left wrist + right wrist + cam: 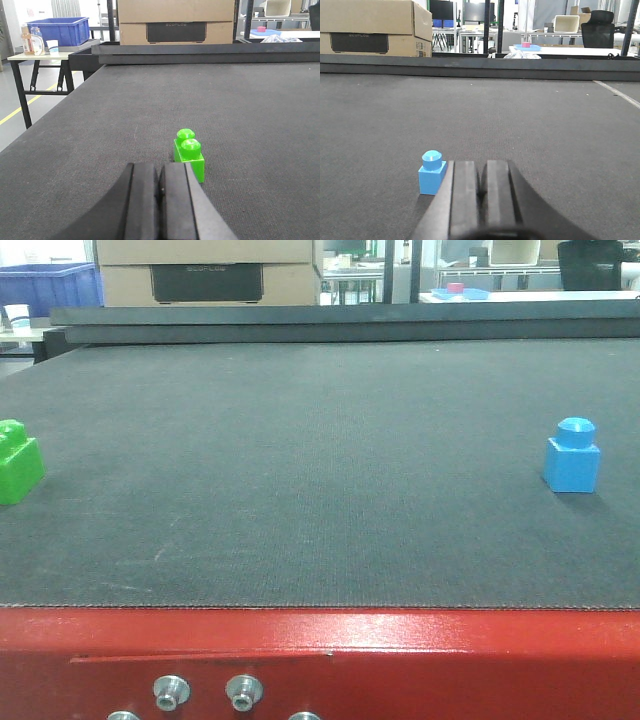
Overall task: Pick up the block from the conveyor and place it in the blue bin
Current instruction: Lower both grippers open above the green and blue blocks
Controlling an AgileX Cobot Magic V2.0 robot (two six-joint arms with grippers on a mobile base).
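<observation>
You've got a green two-stud block [18, 462] at the conveyor [300, 540] left edge, a blue one-stud block [571, 456] near its right edge, both arms' jaws pressed together and empty, and the blue bin [59, 30] contents hidden.

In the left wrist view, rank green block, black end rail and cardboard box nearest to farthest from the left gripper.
1. Green block, just ahead, rightward.
2. Black end rail, far end of belt.
3. Cardboard box, behind the rail.
</observation>
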